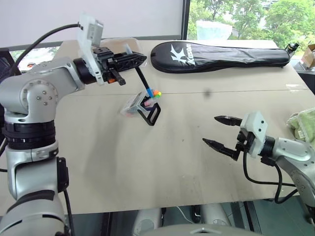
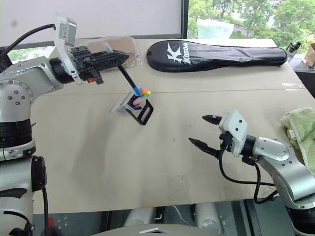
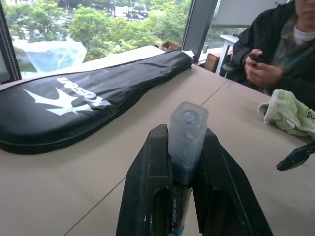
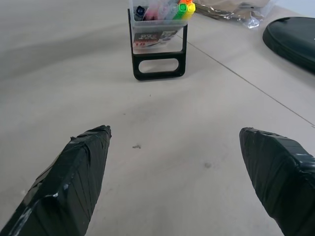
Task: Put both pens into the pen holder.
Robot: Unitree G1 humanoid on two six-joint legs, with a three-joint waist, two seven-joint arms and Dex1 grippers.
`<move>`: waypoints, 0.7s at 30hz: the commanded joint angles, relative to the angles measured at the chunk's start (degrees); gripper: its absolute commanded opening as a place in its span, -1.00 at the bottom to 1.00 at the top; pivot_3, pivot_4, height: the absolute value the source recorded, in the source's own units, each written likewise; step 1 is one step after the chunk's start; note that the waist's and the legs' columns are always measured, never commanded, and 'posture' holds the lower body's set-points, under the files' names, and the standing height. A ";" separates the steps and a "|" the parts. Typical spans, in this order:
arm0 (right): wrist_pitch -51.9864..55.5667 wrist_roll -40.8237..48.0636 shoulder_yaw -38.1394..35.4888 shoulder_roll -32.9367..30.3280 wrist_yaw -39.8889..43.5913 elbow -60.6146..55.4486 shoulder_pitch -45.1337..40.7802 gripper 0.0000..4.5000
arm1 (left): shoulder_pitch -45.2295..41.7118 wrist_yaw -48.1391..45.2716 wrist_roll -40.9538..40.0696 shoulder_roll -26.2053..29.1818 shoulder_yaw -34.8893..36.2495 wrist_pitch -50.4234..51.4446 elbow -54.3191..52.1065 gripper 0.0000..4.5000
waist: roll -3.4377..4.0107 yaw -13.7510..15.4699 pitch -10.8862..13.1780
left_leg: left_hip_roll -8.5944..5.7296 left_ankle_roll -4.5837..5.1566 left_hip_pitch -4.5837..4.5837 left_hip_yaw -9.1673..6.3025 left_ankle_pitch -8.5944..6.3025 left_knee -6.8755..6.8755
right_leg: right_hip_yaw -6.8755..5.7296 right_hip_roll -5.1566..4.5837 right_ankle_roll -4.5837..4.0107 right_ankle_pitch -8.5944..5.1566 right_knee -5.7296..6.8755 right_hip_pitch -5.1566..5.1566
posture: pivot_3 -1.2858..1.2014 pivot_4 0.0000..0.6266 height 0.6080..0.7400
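Observation:
My left gripper is shut on a dark-barrelled pen, held high over the table's far left. The pen slants down, and its blue cap sits right at the top of the pen holder. I cannot tell if they touch. The clear holder leans on its black stand and has several coloured tips in it, one of them orange. In the left wrist view the pen's clear end sticks up between the fingers. My right gripper hovers open and empty, low over the table at the near right.
A long black racket bag lies across the far side of the table. A clear bag of brown cardboard sits behind the left gripper. A green towel lies at the right edge. A person sits beyond the table.

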 commanded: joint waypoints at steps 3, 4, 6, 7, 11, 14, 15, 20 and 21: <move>-1.35 -0.28 -0.80 0.60 -0.59 -2.48 0.23 0.97 | -2.58 -3.90 3.50 1.21 -0.01 -1.47 -0.55 -0.99 | 0.00 0.08 0.00 | 0.00 0.01 -0.01 -0.01 -0.01 0.01 | -0.01 0.00 -0.01 0.00 0.00 0.00 | 0.03 -0.52 1.00; -1.34 -0.36 -0.73 0.65 -0.64 -2.47 0.22 0.97 | -2.48 -4.40 4.60 1.29 -0.51 -1.87 -0.79 -0.99 | 0.00 0.08 0.00 | 0.00 0.02 -0.01 0.00 -0.01 0.02 | -0.01 0.00 -0.01 0.00 0.00 0.00 | 0.03 -0.52 1.00; -1.28 -0.53 -0.47 0.71 -0.68 -2.26 -0.05 0.97 | -1.35 -6.19 9.04 2.00 -3.67 -5.14 -2.78 -0.99 | 0.00 0.09 0.00 | 0.00 0.03 -0.02 0.00 -0.02 0.04 | 0.00 0.00 -0.01 0.00 0.01 0.00 | 0.03 -0.52 1.00; -1.23 -0.65 -0.32 0.75 -0.73 -2.16 -0.24 0.97 | -0.84 -6.88 11.25 2.28 -5.45 -6.84 -3.96 -0.99 | 0.00 0.09 0.00 | -0.01 0.02 -0.01 0.00 -0.01 0.04 | 0.00 0.00 -0.02 -0.01 0.01 0.00 | 0.03 -0.52 1.00; -0.92 -0.72 -0.06 0.84 -0.85 -1.90 -1.05 0.97 | 0.42 -9.60 16.49 2.83 -10.41 -10.92 -8.59 -0.99 | 0.00 0.12 0.00 | -0.01 0.02 -0.02 0.00 -0.01 0.04 | 0.00 0.00 -0.05 -0.02 0.03 0.00 | 0.03 -0.52 1.00; -0.60 -0.67 0.02 0.89 -1.17 -2.16 -1.33 0.97 | -0.11 -9.88 20.45 2.98 -14.30 -11.11 -12.40 -0.99 | 0.00 0.13 0.00 | 0.00 0.03 -0.01 0.01 -0.02 0.05 | 0.01 0.00 -0.07 -0.03 0.05 0.00 | 0.03 -0.52 1.00; -0.47 -0.68 0.07 0.93 -1.32 -2.31 -1.39 0.97 | -0.25 -10.34 23.04 3.49 -16.34 -12.39 -13.54 -0.99 | 0.00 0.14 -0.01 | 0.00 0.03 -0.01 0.01 -0.02 0.05 | 0.01 0.00 -0.07 -0.03 0.06 0.00 | 0.03 -0.52 1.00; -0.13 -0.91 0.61 1.37 -1.88 -2.58 -1.74 1.00 | -0.50 -12.61 30.50 4.30 -21.67 -15.33 -15.00 -0.55 | 0.02 0.18 -0.03 | -0.01 0.07 0.01 0.03 -0.03 0.12 | 0.03 0.01 -0.13 -0.07 0.11 0.02 | 0.03 -0.52 1.00; -0.06 -0.92 0.74 1.46 -1.99 -2.60 -1.85 1.00 | -0.45 -13.46 31.28 4.39 -22.33 -15.55 -14.95 -0.44 | 0.02 0.17 -0.02 | -0.01 0.07 0.02 0.03 -0.03 0.13 | 0.03 0.02 -0.14 -0.08 0.13 0.02 | 0.03 -0.52 1.00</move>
